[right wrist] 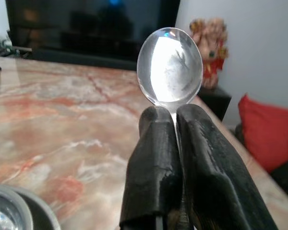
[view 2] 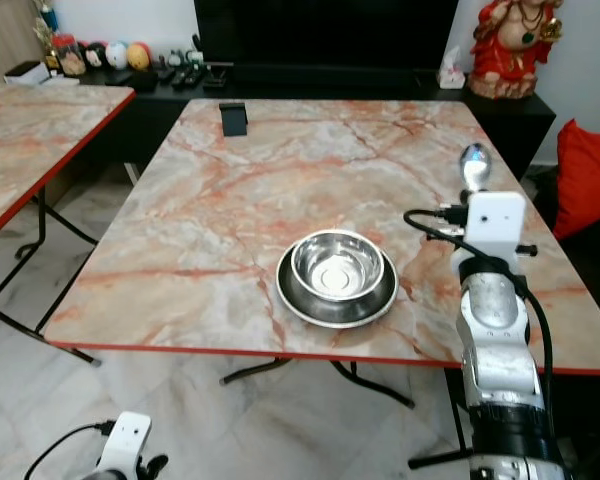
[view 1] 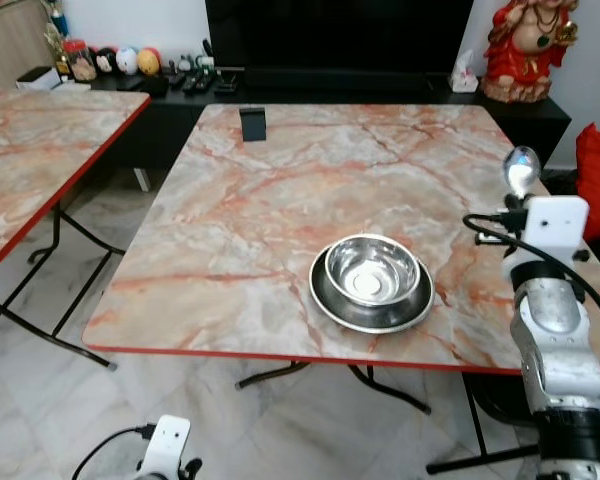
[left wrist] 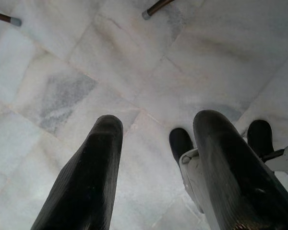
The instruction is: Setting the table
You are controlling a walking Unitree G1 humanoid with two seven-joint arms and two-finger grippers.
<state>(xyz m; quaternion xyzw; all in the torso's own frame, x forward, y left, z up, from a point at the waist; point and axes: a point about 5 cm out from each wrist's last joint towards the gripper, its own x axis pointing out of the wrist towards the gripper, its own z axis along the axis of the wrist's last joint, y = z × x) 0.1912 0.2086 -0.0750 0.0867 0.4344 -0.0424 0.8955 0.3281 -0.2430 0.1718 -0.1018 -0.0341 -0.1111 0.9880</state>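
Right claw held a shiny spoon above the bench.

The right claw (right wrist: 175,143) was pinched tight on the thin neck of the spoon (right wrist: 170,66), just under its round end, which stuck up past the fingertips. The spoon looked light, hard and slippery, so a firm pinch there seemed best. Beside the claw and lower, a steel bowl (view 1: 371,270) sat in a plate (view 1: 371,303). The left claw (left wrist: 158,158) hung low over the floor, fingers apart.

spoon (right wrist: 169,67): shiny, upright, held | bowl (view 1: 371,270): steel, nested in plate (view 1: 332,304)
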